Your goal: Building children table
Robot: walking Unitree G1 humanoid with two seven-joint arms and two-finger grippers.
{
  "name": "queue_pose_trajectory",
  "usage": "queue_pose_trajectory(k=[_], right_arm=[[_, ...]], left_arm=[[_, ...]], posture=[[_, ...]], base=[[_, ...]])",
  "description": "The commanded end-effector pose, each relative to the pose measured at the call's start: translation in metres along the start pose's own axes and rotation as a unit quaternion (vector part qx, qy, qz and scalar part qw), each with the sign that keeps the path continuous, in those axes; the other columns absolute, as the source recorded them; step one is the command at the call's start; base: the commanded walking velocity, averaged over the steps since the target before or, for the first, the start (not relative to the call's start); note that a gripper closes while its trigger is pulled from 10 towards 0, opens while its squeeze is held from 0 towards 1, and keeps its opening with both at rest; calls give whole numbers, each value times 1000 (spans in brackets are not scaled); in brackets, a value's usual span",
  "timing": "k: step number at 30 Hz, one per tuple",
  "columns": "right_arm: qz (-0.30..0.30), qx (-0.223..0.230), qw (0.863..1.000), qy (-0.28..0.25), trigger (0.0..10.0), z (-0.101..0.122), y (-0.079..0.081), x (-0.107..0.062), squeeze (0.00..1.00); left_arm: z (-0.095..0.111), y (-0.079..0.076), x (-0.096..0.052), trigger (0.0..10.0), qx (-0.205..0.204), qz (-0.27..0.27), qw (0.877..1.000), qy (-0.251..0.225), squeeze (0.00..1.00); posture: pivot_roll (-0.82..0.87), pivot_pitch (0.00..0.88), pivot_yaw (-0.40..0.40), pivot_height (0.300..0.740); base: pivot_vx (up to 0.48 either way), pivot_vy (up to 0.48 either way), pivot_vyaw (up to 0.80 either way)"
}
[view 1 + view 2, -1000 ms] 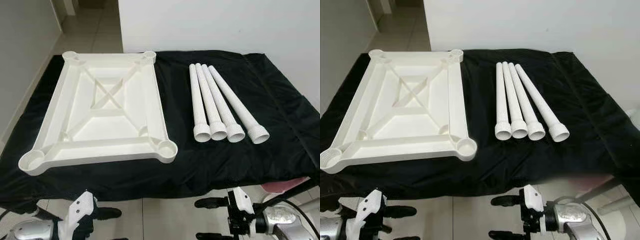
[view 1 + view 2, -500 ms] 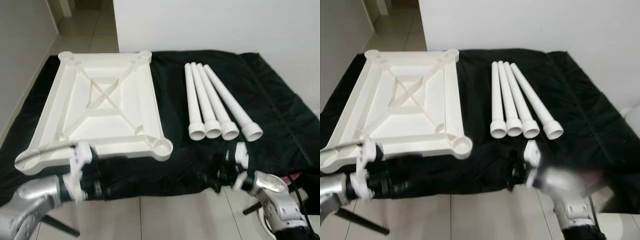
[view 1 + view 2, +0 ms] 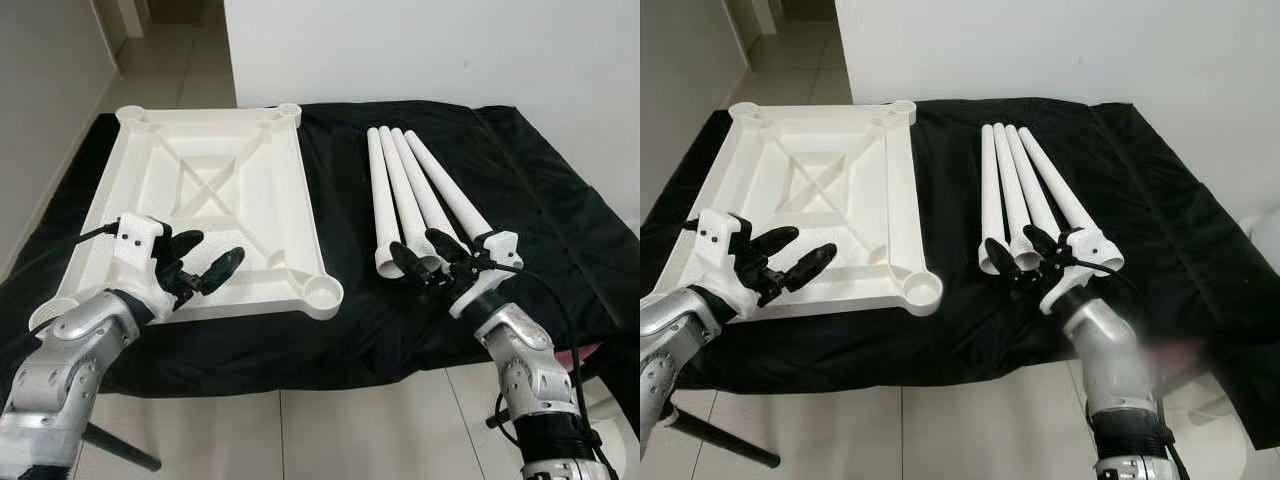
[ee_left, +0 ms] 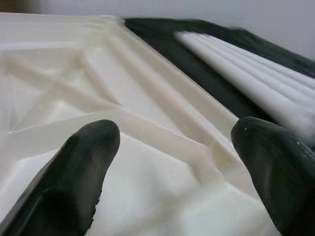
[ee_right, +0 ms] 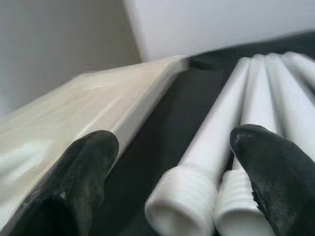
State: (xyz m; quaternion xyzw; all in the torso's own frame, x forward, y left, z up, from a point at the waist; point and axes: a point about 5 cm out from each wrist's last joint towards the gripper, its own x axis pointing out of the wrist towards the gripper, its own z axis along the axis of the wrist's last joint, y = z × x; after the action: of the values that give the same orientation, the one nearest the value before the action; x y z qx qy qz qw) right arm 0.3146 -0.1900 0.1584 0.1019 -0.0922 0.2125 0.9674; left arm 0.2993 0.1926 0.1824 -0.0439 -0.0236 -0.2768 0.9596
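I see the black cloth (image 3: 520,200) spread across the frame's middle, and on it, upper left, the white tabletop (image 3: 210,215) lying underside up with a corner socket (image 3: 322,291) toward lower centre. Right of centre lie four white legs (image 3: 415,205), side by side, long axes running from the top down to threaded ends nearest me. My right gripper (image 3: 428,258) sits at those near ends, fingers spread, the innermost leg (image 5: 216,157) lying straight ahead between them; I judge this arm should take it. My left gripper (image 3: 200,262) hovers over the tabletop's lower interior, fingers (image 4: 74,172) spread, holding nothing.
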Motion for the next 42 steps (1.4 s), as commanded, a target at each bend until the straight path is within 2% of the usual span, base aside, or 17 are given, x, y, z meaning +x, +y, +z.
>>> queue_pose_trajectory(k=[1,2,4,6,8,9,12,16,17,18,21,29,30,33,36,40,42], right_arm=[[-55,7,998,5,10000,-2,-4,4,0],[-83,-1,997,9,10000,-2,-5,8,0],[-90,-9,996,2,10000,-2,-5,11,0],[-109,-27,994,1,10000,-2,-3,14,0],[-124,-22,992,-2,10000,-3,-3,16,0],[-139,-53,989,-9,10000,1,3,18,0],[-141,-76,987,-14,10000,2,10,20,0],[-145,-81,986,-19,10000,3,14,21,0],[-145,-96,985,-18,10000,2,16,21,0],[-144,-87,986,-20,10000,-1,19,22,0],[-121,-109,986,-40,10000,-4,30,21,0],[-134,-113,983,-49,10000,-6,34,20,0],[-138,-121,982,-52,10000,-6,34,19,0],[-147,-125,978,-75,10000,-3,34,18,0],[-139,-103,982,-79,10000,-5,41,15,0],[-132,-111,982,-81,10000,-7,44,12,0],[-136,-112,981,-80,10000,-7,42,11,0]], left_arm=[[3,7,6,10000,-10,53,998,-9,0],[4,8,12,10000,-20,77,997,-17,0],[4,8,16,10000,-30,94,995,-22,0],[-1,8,21,10000,-20,120,992,-20,0],[-5,6,22,10000,-27,128,991,-18,0],[-9,3,24,10000,-38,148,988,-23,0],[-11,-1,26,10000,-51,156,986,-31,0],[-16,-6,30,10000,-51,167,984,-35,0],[-19,-10,33,10000,-46,161,985,-31,0],[-23,-15,35,10000,-48,158,986,-26,0],[-26,-24,35,10000,-40,152,987,-40,0],[-28,-24,37,10000,-11,161,986,-48,0],[-25,-24,38,10000,-14,162,985,-64,0],[-19,-24,38,10000,18,171,980,-96,0],[-20,-23,32,10000,22,188,976,-109,0],[-26,-28,25,10000,31,180,978,-101,0],[-32,-33,24,10000,13,170,982,-85,0]], posture=[[-32,22,12,740],[-32,12,8,740],[-32,12,8,740],[-30,5,5,740],[-32,2,4,740],[-33,0,8,740],[-35,0,10,740],[-38,0,14,740],[-39,0,18,740],[-37,0,23,740],[-28,0,12,740],[-32,0,16,740],[-25,0,2,740],[-17,0,-15,740],[-16,8,-24,740],[-13,13,-23,740],[-8,27,-27,740]], base=[[0,0,0],[0,0,0],[0,0,0],[0,0,0],[0,0,0],[0,0,0],[0,0,0],[0,0,0],[0,0,0],[0,0,0],[0,0,0],[0,0,0],[0,0,0],[0,0,0],[0,0,0],[0,0,0],[0,0,0]])
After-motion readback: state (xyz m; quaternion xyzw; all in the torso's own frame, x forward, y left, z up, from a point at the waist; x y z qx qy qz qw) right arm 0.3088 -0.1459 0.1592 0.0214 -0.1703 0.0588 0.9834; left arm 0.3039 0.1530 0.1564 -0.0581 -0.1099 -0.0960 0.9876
